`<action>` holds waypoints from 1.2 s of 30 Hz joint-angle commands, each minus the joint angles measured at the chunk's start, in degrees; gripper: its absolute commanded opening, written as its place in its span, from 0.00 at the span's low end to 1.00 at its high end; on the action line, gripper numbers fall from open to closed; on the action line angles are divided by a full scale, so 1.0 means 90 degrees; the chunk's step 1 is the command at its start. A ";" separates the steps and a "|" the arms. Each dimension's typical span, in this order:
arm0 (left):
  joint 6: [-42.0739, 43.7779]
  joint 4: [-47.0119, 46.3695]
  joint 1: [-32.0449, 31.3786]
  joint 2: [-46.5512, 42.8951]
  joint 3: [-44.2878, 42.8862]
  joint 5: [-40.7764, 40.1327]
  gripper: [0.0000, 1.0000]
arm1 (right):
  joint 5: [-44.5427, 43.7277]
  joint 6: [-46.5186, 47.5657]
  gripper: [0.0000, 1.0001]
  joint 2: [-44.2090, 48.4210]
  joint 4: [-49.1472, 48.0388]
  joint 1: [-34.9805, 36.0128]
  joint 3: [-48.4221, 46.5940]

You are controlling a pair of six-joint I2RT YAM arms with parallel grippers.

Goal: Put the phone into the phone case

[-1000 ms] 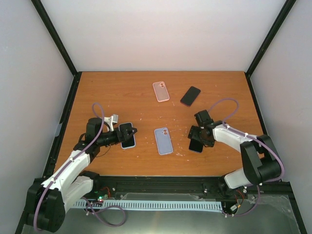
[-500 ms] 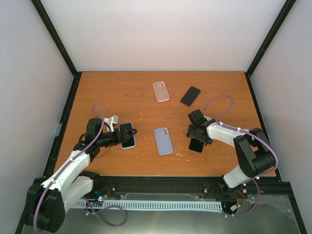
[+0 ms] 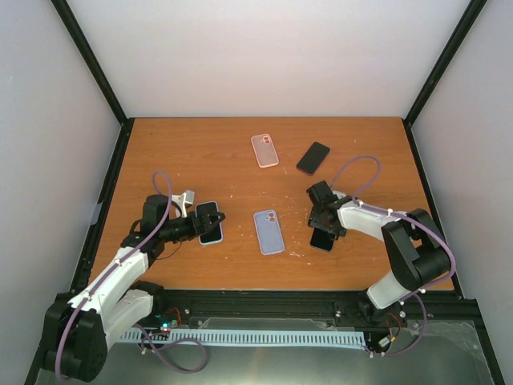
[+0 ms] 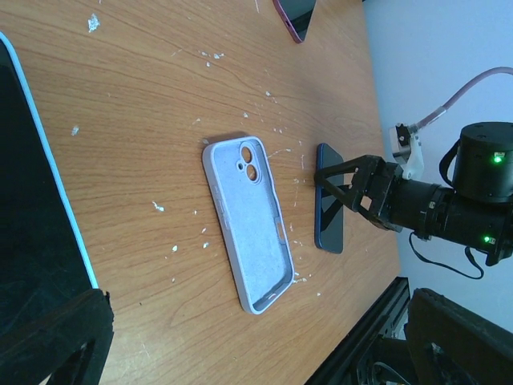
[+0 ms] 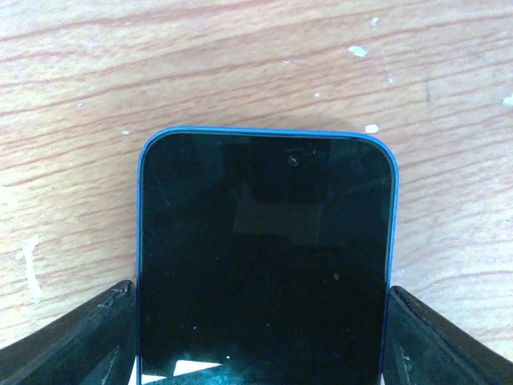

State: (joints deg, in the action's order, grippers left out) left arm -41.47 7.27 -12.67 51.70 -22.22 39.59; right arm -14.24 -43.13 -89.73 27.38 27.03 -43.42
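Straddling the blue phone, right fingers flank its edges, grip undeterminable; left fingers released, spread wide.

Right hand sits over a dark phone (lilac case nearby).

White-shelled arms, black joints and jaws; purple cables loop alongside.

No text, label, brand or number is legible on anything here.
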 commanded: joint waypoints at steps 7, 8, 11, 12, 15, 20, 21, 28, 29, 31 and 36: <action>-0.0028 -0.0135 -0.0038 0.0108 0.0170 -0.0122 0.99 | 0.0523 0.0251 0.66 -0.0037 -0.0222 0.1039 0.0134; -0.0051 -0.0120 -0.0038 0.0153 0.0152 -0.0135 0.99 | 0.0568 0.0265 0.65 -0.0031 -0.0292 0.1084 0.0116; -0.0158 -0.0171 -0.0040 0.0262 0.0175 -0.0102 0.99 | 0.0708 0.0356 0.60 -0.0003 -0.0489 0.1196 0.0050; -0.0211 -0.0185 -0.0041 0.0284 0.0191 -0.0068 0.99 | 0.0726 0.0388 0.59 0.0015 -0.0517 0.1227 0.0015; -0.0305 -0.0200 -0.0040 0.0302 0.0193 0.0004 0.99 | 0.0794 0.0539 0.56 0.0079 -0.0527 0.1244 -0.0206; -0.0383 -0.0103 -0.0043 0.0189 0.0168 -0.0222 0.99 | 0.1276 0.0913 0.55 0.0271 -0.0826 0.1264 -0.0534; -0.0436 -0.0124 -0.0043 0.0168 0.0186 -0.0244 0.99 | 0.1509 0.0956 0.54 0.0323 -0.0996 0.1269 -0.0526; -0.0725 -0.0337 -0.0038 0.0097 0.0329 -0.0288 0.99 | 0.2146 0.1090 0.53 0.0426 -0.1918 0.1483 -0.0582; -0.0746 -0.0351 -0.0038 0.0089 0.0338 -0.0288 0.99 | 0.2148 0.1107 0.53 0.0391 -0.1986 0.1530 -0.0637; -0.0741 -0.0349 -0.0042 0.0086 0.0326 -0.0279 0.99 | 0.2126 0.1118 0.53 0.0299 -0.2116 0.1641 -0.0725; -0.0646 -0.0259 -0.0039 0.0180 0.0237 -0.0254 0.98 | 0.1944 0.1074 0.53 -0.0006 -0.2321 0.1944 -0.0904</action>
State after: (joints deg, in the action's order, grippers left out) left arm -47.11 5.91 -12.67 53.30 -19.40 37.47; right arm 3.68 -33.87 -88.05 11.44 42.30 -49.19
